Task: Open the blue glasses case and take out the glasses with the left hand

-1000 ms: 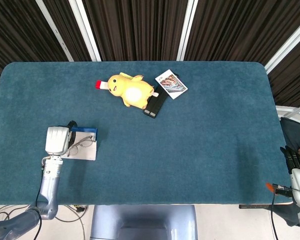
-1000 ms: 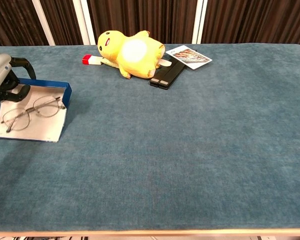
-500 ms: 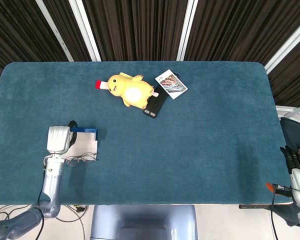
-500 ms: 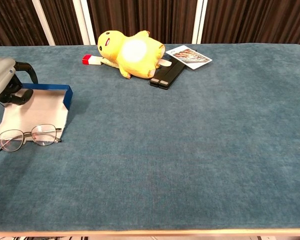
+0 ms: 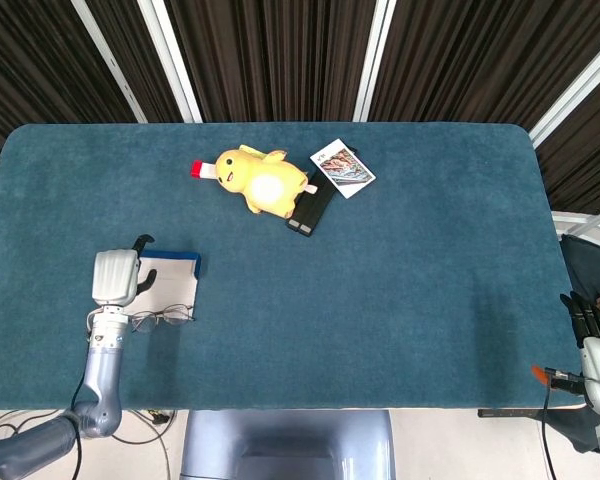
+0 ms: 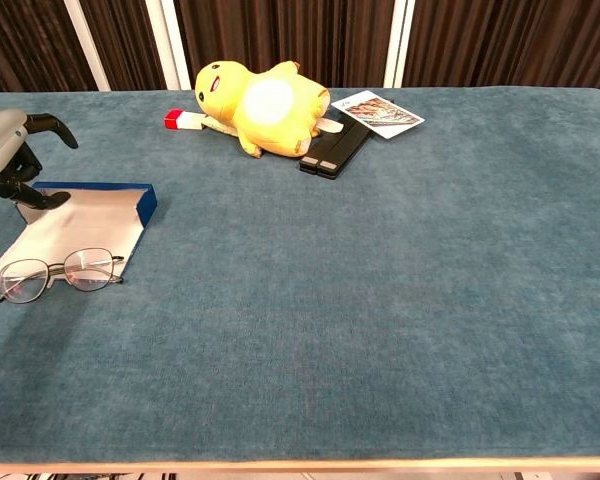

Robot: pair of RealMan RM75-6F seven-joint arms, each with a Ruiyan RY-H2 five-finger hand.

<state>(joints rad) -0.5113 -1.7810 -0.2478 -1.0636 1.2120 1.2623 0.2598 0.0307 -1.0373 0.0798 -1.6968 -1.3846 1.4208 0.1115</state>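
Observation:
The blue glasses case (image 5: pixel 172 276) lies open on the table's left side, its pale lining (image 6: pixel 82 220) facing up and its blue rim (image 6: pixel 146 201) along the back edge. The thin-framed glasses (image 6: pixel 58 273) lie across the case's front edge, also seen from the head view (image 5: pixel 164 318). My left hand (image 5: pixel 114 277) is at the case's left end, fingers spread (image 6: pixel 48 122), holding nothing; one fingertip is near the case's corner. My right hand (image 5: pixel 592 342) hangs off the table's right edge with nothing in it.
At the back middle lie a yellow plush toy (image 5: pixel 261 181), a small red and white object (image 5: pixel 201 169), a black flat device (image 5: pixel 311 208) and a printed card (image 5: pixel 342 168). The table (image 5: pixel 410 290) is covered in blue cloth.
The glasses moved forward on the case and now lie across its front edge. The case has shifted slightly right and lies flatter. My left hand's fingers have spread away from the case.

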